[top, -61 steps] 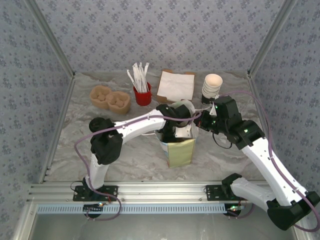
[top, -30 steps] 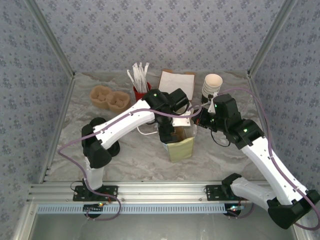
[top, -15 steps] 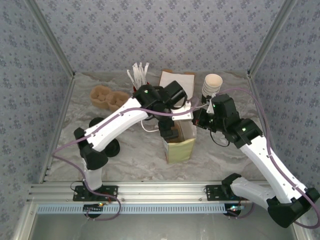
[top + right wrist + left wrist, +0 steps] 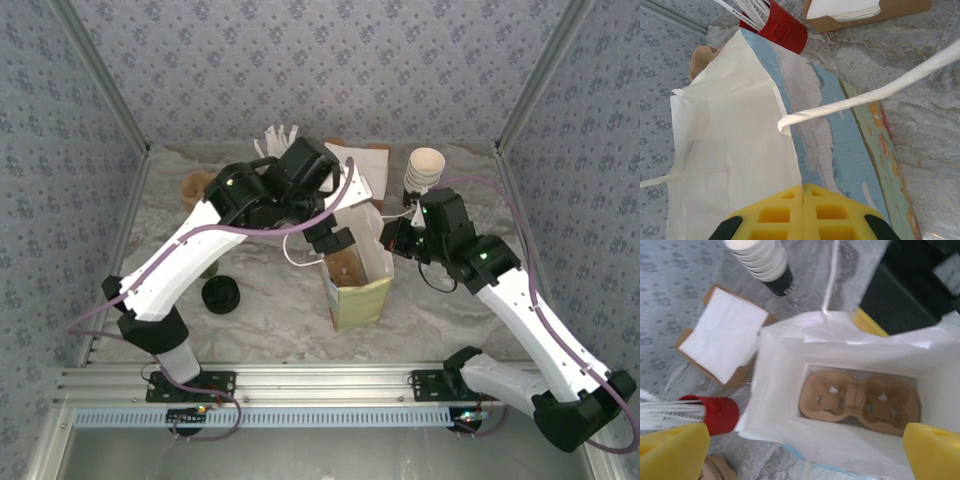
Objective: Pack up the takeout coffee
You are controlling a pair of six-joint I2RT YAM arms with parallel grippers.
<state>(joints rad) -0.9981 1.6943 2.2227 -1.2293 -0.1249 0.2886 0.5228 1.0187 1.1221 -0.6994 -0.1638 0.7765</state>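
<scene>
1. White-and-yellow paper bag (image 4: 358, 285) is stood open near the middle of the counter (image 4: 270, 320); a moulded cardboard cup carrier (image 4: 857, 402) is seen lying flat on its bottom
2. The left hand (image 4: 802, 455) is poised above the bag's mouth, its yellow fingers (image 4: 672, 452) spread wide with nothing between them
3. The right hand (image 4: 802, 212) is pinched fully closed on the bag's rim, near a string handle (image 4: 865, 95)
4. The olive-green coffee cup (image 4: 208, 269) is glimpsed on the counter's left part, partly hidden by the left arm, just beside a round black lid (image 4: 220, 295) and well apart from the bag

Lab booth: aluminium frame (image 4: 320, 383), patterned walls (image 4: 320, 70)
</scene>
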